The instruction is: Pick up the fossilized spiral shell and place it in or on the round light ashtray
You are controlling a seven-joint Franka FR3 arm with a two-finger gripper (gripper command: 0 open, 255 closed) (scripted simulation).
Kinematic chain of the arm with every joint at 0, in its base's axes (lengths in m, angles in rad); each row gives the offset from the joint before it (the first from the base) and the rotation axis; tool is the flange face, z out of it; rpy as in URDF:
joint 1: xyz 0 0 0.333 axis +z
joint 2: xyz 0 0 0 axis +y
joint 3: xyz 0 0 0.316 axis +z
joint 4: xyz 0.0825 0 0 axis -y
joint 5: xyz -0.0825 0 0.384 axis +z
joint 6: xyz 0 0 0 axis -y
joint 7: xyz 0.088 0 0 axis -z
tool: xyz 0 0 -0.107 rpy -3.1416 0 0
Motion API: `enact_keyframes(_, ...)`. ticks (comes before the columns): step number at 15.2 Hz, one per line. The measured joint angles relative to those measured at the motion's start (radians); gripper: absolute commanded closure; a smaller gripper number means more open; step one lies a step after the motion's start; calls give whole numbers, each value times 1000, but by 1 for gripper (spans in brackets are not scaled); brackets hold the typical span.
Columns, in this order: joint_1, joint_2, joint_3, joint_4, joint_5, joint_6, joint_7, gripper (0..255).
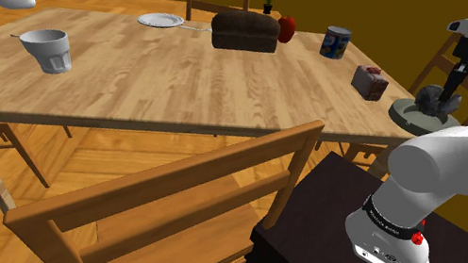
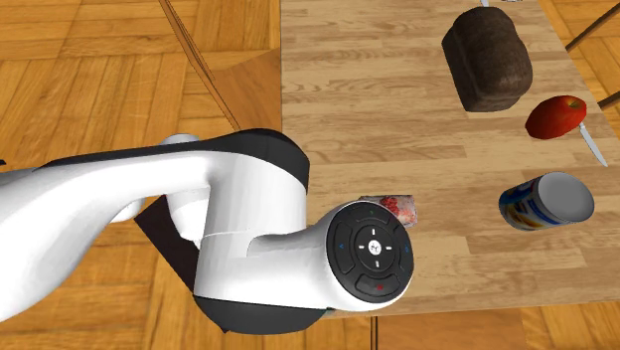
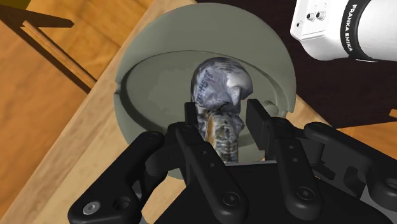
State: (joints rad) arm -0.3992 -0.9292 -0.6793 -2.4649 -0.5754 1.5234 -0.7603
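Note:
The grey-blue mottled spiral shell (image 3: 219, 86) lies in the bowl of the round pale grey ashtray (image 3: 153, 76), and my gripper (image 3: 222, 118) is open around its narrower end. The black fingers (image 3: 192, 118) stand on either side of it. In the shoulder view the ashtray (image 1: 404, 114) sits at the table's near right corner. There the shell (image 1: 428, 101) rests on top of it, with the gripper (image 1: 448, 104) coming down from the right.
Along the wooden table (image 1: 120, 85) stand a small red-and-white box (image 1: 370, 82), a blue can (image 1: 336, 42), a red apple (image 1: 286, 25), a dark loaf (image 1: 246, 31), a plate (image 1: 160, 19) and a white cup (image 1: 48, 49). A wooden chair (image 1: 186, 209) stands by the stand.

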Motion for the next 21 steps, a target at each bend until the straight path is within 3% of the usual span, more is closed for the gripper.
enact_keyframes(8,-3,-2,-15,-29,-13,27,5,255)
enact_keyframes(9,-3,-2,-15,-29,-13,27,5,0)
enact_keyframes(15,-3,-2,-15,-29,-13,28,5,0)
enact_keyframes(21,23,31,34,94,38,-63,-8,0)
